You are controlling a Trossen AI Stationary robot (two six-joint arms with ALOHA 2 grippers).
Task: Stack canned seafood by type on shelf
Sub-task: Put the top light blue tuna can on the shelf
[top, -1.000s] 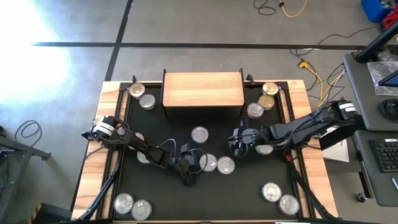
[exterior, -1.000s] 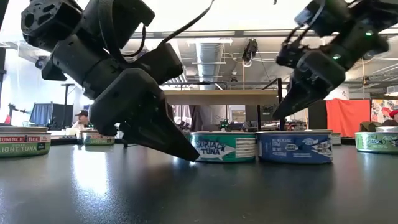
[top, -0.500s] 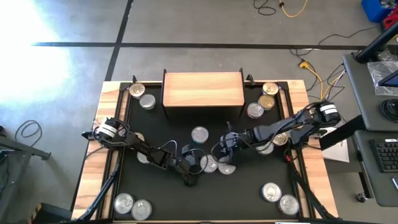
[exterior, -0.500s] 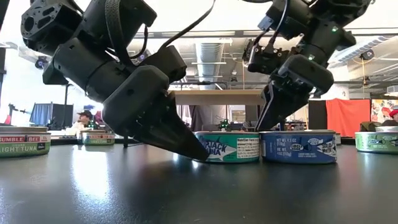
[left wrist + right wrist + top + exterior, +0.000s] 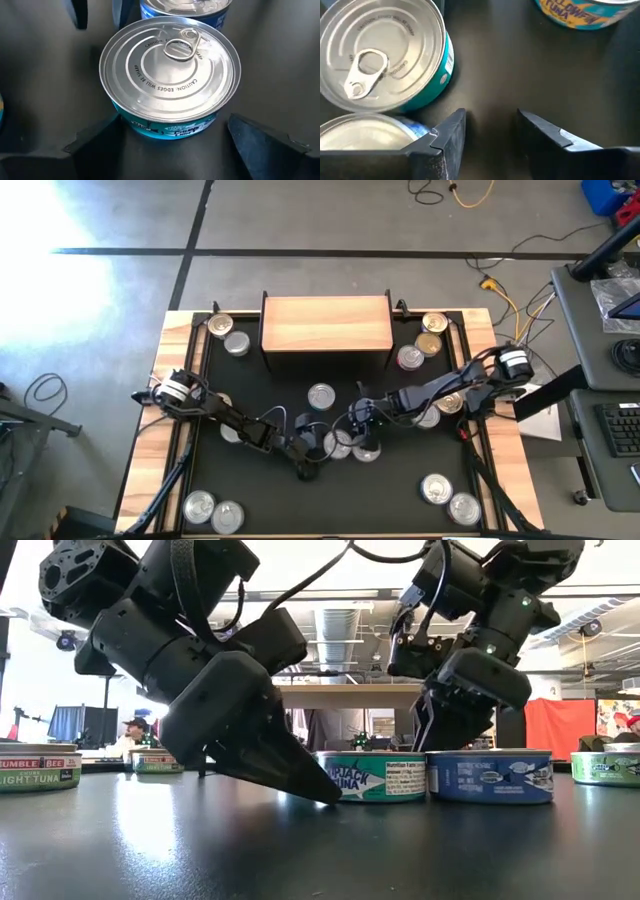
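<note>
Grey floor surrounds your black table (image 5: 260,395) in the high view, with the shelf (image 5: 326,323) at upper centre, its board bare. Tins sit in pairs at the corners, one lone tin (image 5: 321,396) below the shelf. Your left gripper (image 5: 318,443) and right gripper (image 5: 362,423) meet at mid-table over a cluster of tins.

From the low view you get what the overhead hides: a teal tin (image 5: 372,776) and a blue tin (image 5: 489,776) standing side by side, touching. The left gripper (image 5: 290,765) slants down beside the teal one; the right gripper (image 5: 455,725) hangs above the seam between them.

Your left wrist view shows the teal tin (image 5: 170,80) between widely spread fingers (image 5: 262,140), not gripped, the blue tin (image 5: 192,10) just behind.

Your right wrist view shows fingers (image 5: 447,132) parted over bare table, holding nothing, with the teal tin (image 5: 382,55) and blue tin (image 5: 370,132) alongside.
</note>
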